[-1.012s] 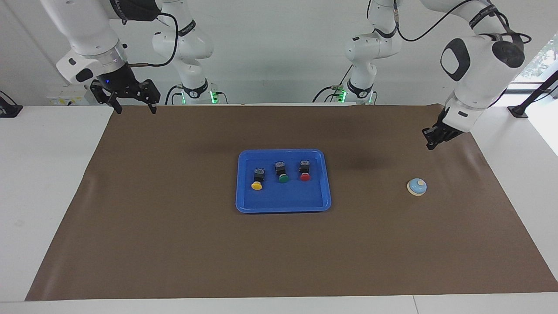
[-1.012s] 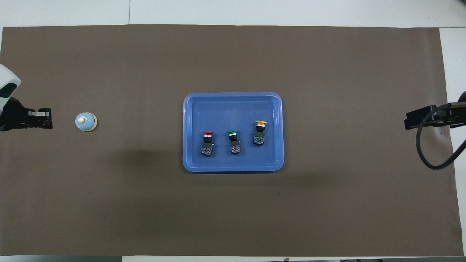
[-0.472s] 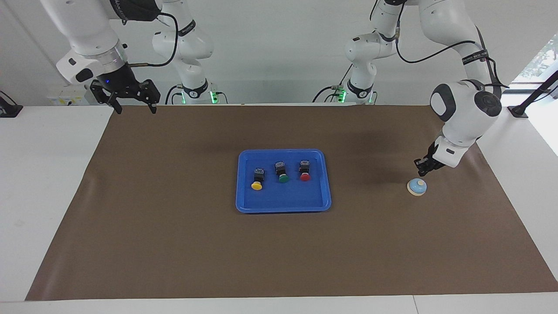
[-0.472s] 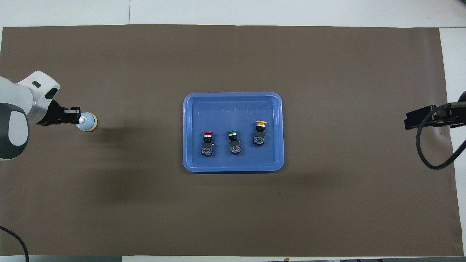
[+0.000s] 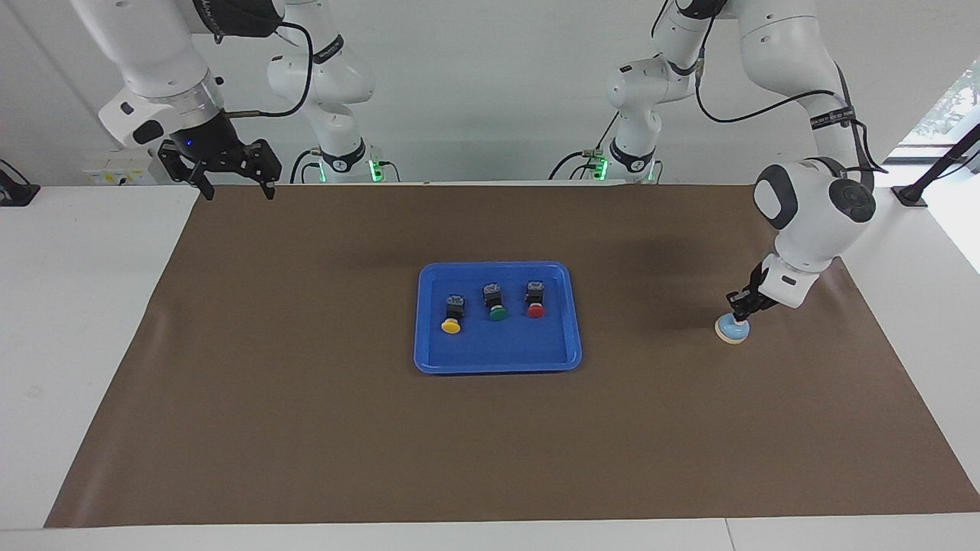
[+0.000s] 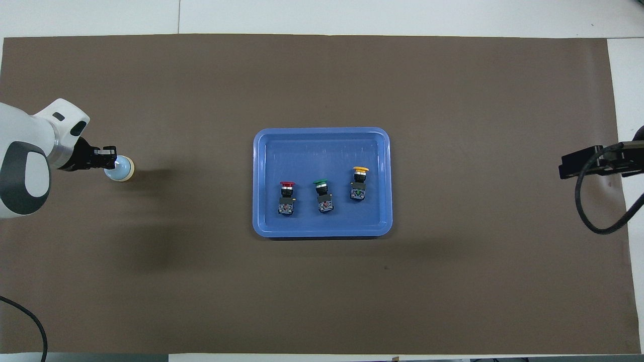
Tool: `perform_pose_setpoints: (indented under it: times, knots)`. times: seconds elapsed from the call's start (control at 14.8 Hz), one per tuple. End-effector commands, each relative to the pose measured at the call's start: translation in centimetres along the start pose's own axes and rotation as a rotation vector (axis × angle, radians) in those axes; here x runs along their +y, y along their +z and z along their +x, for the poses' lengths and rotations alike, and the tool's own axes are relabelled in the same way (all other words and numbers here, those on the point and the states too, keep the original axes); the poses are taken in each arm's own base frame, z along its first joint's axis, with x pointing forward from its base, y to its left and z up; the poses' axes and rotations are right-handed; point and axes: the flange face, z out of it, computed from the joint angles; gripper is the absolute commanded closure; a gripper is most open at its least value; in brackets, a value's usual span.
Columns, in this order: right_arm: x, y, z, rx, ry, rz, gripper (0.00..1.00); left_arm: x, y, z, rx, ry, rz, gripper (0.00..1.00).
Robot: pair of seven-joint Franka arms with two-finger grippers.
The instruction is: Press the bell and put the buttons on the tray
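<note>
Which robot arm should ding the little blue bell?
The left one. Its tool is right on top of the bell, while the right tool waits up at the other end of the table. All three buttons already sit in the tray.

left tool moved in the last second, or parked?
Yes. The left tool has come down toward the middle of the table and now sits on top of the bell, which has stayed put; a second ago it hung clear of it.

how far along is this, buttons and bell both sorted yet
Buttons look done: the red button, green button and yellow button all lie in the tray. In hand: the left gripper is down on the bell, apparently pressing it. The right gripper waits. Nothing else looks left.
</note>
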Motion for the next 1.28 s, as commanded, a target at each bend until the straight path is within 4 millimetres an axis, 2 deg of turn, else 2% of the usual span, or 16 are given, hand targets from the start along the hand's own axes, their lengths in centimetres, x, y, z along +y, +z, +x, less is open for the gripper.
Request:
perform_pose_setpoints:
  times: [0.0,0.2,0.27,0.4,0.54,0.61,0.74,0.88,0.94,1.01,1.08,1.15,1.21]
  knots:
    - [0.1,0.0,-0.3,0.002,-0.008,0.002,0.00,-1.3,0.2,0.9,0.016,-0.008,0.006,1.00]
    - [0.1,0.0,-0.3,0.002,-0.008,0.002,0.00,-1.7,1.3,0.6,0.013,0.005,0.007,1.00]
    - [0.1,0.0,-0.3,0.002,-0.008,0.002,0.00,-1.7,2.3,0.7,0.000,0.005,0.004,1.00]
    - [0.1,0.0,-0.3,0.002,-0.008,0.002,0.00,-2.6,2.3,0.7,-0.002,-0.009,0.006,1.00]
    - [0.1,0.0,-0.3,0.002,-0.008,0.002,0.00,-1.7,3.3,0.4,0.001,0.004,0.005,1.00]
    - [0.1,0.0,-0.3,0.002,-0.008,0.002,0.00,-2.1,3.2,0.5,-0.005,0.003,0.005,1.00]
    - [0.1,0.0,-0.3,0.002,-0.008,0.002,0.00,-1.7,0.9,1.5,-0.022,0.008,0.007,1.00]
    - [0.1,0.0,-0.3,0.002,-0.008,0.002,0.00,-1.3,-3.0,1.8,-0.063,0.013,0.013,1.00]
    - [0.1,0.0,-0.3,0.002,-0.008,0.002,0.00,-0.7,-5.0,1.7,-0.082,0.023,0.016,0.95]
    - [0.1,0.0,-0.3,0.002,-0.008,0.002,0.00,-0.2,-6.8,1.5,-0.102,0.030,0.019,0.69]
    - [0.1,0.0,-0.3,0.002,-0.008,0.002,0.00,0.4,-8.6,1.1,-0.124,0.034,0.023,0.37]
    - [0.1,0.0,-0.3,0.002,-0.008,0.002,0.00,1.2,-10.0,0.3,-0.136,0.043,0.028,0.00]
    - [0.1,0.0,-0.3,0.002,-0.008,0.002,0.00,2.0,-12.3,-0.5,-0.117,0.053,0.034,0.00]
